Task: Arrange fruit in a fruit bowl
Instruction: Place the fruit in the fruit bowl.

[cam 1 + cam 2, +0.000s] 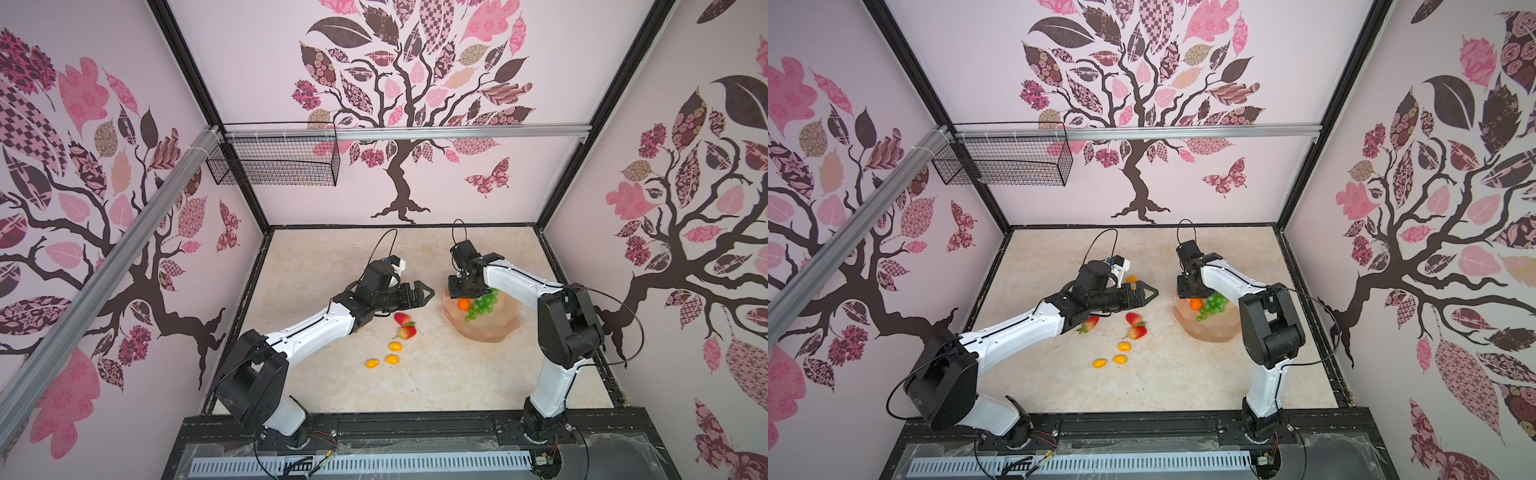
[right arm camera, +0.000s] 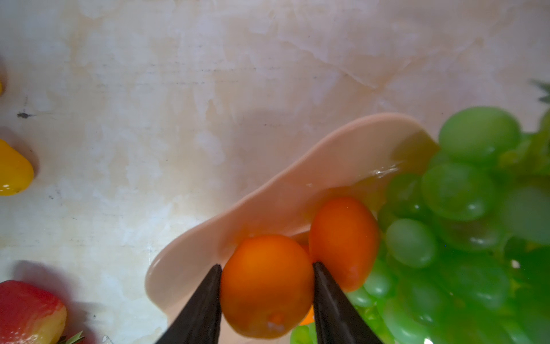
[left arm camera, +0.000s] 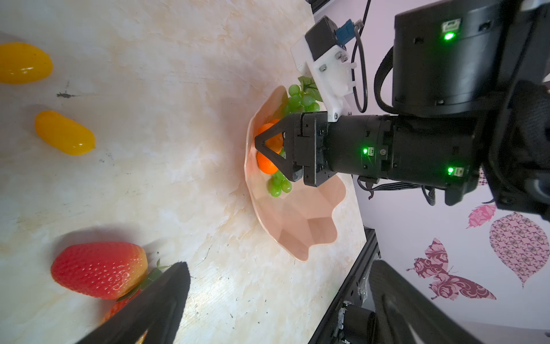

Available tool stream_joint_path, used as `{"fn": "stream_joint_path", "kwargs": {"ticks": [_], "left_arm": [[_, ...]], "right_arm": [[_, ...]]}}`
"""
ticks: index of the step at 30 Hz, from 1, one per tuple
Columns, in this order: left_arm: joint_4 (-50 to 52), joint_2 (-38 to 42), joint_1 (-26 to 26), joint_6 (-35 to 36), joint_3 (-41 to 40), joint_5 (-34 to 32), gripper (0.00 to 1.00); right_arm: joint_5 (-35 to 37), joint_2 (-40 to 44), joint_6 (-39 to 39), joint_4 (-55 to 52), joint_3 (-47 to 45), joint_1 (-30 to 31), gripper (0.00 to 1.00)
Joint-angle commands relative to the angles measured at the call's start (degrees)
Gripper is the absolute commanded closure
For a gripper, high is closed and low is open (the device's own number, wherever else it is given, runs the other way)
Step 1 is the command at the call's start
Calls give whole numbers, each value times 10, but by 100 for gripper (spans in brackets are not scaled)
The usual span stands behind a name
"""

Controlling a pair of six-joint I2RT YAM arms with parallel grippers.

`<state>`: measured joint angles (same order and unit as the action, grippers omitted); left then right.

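The peach-pink fruit bowl (image 1: 486,332) (image 1: 1214,334) (image 3: 297,226) (image 2: 297,184) stands at the right of the table and holds a green grape bunch (image 1: 482,305) (image 2: 461,193) and a tangerine (image 2: 342,238). My right gripper (image 1: 462,297) (image 3: 262,143) (image 2: 265,265) points down over the bowl's far rim, opening around a second tangerine (image 2: 265,286). My left gripper (image 1: 424,293) (image 3: 281,268) hovers open and empty left of the bowl. On the table lie strawberries (image 1: 402,318) (image 1: 407,332) (image 3: 98,268) and yellow-orange ovals (image 1: 395,346) (image 1: 392,359) (image 1: 372,363).
In a top view a third strawberry (image 1: 1090,323) lies under the left forearm and an orange fruit (image 1: 1131,279) sits just behind the left gripper. A black wire mesh basket (image 1: 274,162) hangs on the rail at back left. Black frame rails edge the table.
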<state>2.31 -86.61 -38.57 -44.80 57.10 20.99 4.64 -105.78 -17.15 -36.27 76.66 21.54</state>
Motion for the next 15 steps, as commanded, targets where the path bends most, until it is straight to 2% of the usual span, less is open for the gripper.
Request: {"fn": "stream_joint_path", "kwargs": {"ticks": [1, 7, 15], "left_arm": [[-2, 16, -2, 10, 13, -6, 2], [5, 15, -1, 12, 17, -3, 2], [27, 38, -1, 18, 16, -13, 2]], "right_arm": [[1, -17, -6, -7, 21, -4, 48], [-1, -10, -7, -10, 20, -4, 43], [-9, 19, -12, -21, 25, -4, 43]]}}
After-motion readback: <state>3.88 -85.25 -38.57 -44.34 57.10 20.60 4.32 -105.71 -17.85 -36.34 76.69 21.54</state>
